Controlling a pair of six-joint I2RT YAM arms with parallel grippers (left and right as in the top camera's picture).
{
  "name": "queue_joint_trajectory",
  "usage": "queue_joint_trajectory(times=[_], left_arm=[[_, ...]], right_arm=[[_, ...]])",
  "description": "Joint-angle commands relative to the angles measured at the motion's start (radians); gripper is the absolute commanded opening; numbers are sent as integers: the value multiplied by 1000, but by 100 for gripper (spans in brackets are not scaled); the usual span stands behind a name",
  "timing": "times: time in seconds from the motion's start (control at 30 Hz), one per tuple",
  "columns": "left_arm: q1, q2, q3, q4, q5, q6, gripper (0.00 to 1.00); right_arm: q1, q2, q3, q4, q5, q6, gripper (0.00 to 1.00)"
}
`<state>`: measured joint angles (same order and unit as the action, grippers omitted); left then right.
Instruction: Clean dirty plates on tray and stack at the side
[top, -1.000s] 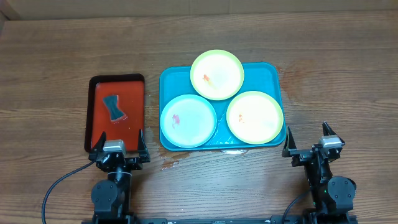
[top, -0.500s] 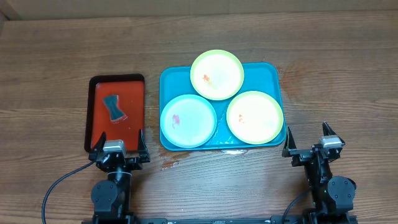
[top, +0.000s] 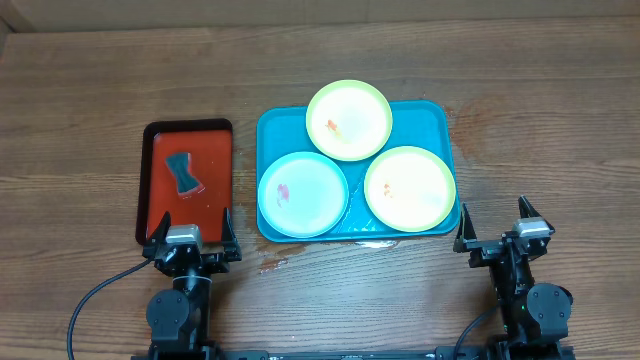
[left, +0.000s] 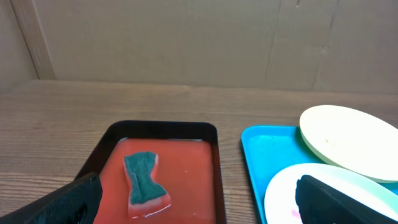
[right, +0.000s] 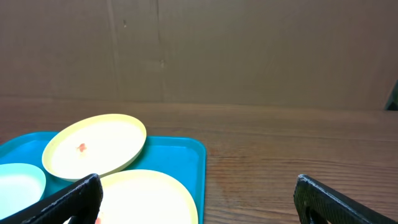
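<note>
Overhead, nothing had changed from a second before: the teal tray sat at the middle of the wooden worktop with all three plates on it, in the same places. The blue plate lay at the tray's near left with a pinkish-red smear on it. One yellow-green plate lay at the near right, faintly marked with orange. The other yellow-green plate sat at the far edge, overhanging the rim and carrying a small orange spot. No plate was stacked at the side.

Left of the tray, apart from it, stood a red tray with a black rim, and a dark green sponge lay in it.

Both arms had stayed parked at the near edge of the worktop. The left fingers were spread wide apart and held nothing, with the red tray just ahead of them. The right fingers were likewise wide apart and empty, just off the tray's near right corner.
</note>
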<state>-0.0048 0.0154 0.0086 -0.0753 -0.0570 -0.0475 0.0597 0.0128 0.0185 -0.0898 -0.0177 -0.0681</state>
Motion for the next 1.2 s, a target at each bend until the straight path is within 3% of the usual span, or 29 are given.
queue_joint_trajectory(times=[0.0, 1.17], left_arm=[[5, -11, -4, 2, -2, 26, 100], [4, -11, -4, 32, -22, 21, 99]], right_arm=[[-3, -10, -10, 5, 10, -4, 100], [-3, -10, -10, 5, 10, -4, 100]])
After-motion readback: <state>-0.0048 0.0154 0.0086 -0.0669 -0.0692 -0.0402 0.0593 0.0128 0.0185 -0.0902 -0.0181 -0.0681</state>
